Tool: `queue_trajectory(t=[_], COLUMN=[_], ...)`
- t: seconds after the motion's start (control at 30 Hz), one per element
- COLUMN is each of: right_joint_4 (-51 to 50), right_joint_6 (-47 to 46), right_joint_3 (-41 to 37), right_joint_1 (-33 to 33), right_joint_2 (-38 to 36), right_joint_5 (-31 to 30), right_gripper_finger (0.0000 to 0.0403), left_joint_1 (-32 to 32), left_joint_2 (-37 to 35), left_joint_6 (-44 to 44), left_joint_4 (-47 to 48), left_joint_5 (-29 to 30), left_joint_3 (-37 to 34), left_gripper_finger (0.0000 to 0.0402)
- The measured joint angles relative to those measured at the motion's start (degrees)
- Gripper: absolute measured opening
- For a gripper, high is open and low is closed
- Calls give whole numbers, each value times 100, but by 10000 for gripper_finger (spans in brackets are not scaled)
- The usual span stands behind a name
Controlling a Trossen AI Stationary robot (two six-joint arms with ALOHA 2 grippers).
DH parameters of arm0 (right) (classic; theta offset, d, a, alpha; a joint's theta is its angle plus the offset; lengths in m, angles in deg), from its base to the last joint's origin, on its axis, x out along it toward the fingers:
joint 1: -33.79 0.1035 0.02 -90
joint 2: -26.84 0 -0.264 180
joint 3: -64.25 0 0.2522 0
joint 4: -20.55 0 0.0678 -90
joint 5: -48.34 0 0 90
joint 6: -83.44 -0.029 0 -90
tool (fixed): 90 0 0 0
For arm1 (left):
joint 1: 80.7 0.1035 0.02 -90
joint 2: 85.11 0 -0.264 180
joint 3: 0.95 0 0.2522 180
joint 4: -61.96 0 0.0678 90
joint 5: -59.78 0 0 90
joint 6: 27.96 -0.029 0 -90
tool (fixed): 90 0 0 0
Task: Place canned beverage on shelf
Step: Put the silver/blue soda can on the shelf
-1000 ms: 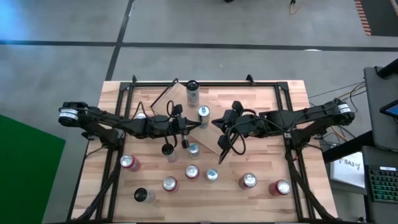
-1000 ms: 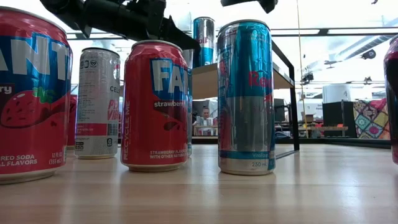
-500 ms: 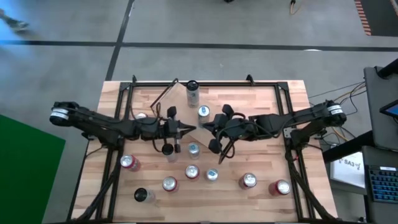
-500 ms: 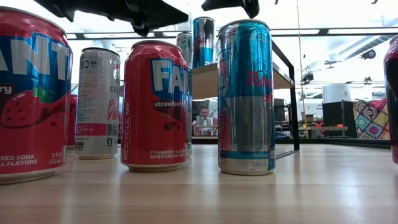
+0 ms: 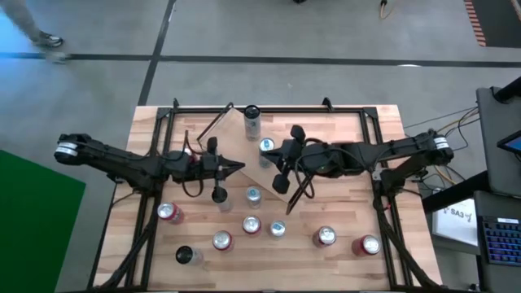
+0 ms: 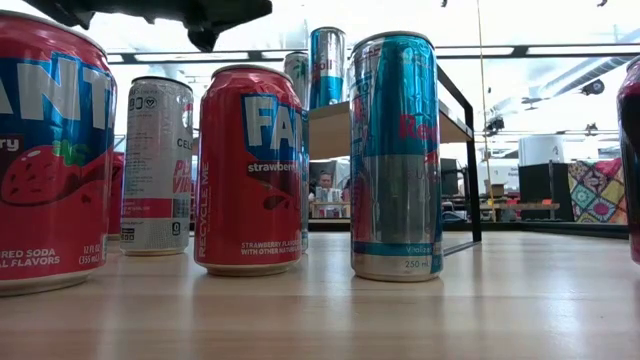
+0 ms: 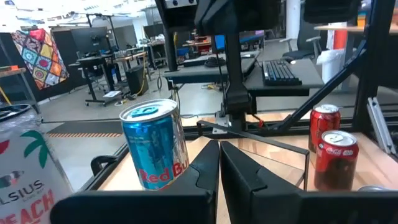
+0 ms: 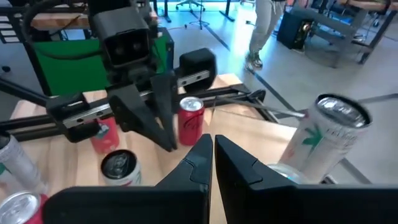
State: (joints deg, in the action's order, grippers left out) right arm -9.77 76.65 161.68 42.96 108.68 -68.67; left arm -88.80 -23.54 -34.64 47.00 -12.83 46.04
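High view: upright blue-silver slim can (image 5: 266, 146) stands on light-wood plank shelf (image 5: 244, 145), my right gripper (image 5: 279, 167) just beside it, nearer than left gripper (image 5: 236, 167), both w/ fingers pinched together, empty.

The robot has 2 thin dark arms. Each long black left arm (image 5: 138, 163) and long black right arm (image 5: 383, 153) has a round white-and-silver end by the table's side. Black cables loop near the middle. Its fingers are dark, flat and pointed.
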Motion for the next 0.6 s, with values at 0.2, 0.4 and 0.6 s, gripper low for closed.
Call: queue_trajectory(t=[0.2,0.4,0.6], right_joint_4=[-454,-583,-548], right_joint_6=[-294,-439,-429], right_joint_3=[19,-36,-38], right_joint_1=[-265,-430,-453], right_joint_2=[-3,5,5], right_joint_5=[-10,-7,-10], right_gripper_finger=[9,9,9], left_joint_1=[2,2,2], left_joint_2=[-156,-194,-199], left_joint_6=[74,72,4], left_joint_4=[-1,10,4], left_joint_5=[4,4,6], left_joint_3=[-113,-129,-129], left_gripper_finger=[0,0,0])
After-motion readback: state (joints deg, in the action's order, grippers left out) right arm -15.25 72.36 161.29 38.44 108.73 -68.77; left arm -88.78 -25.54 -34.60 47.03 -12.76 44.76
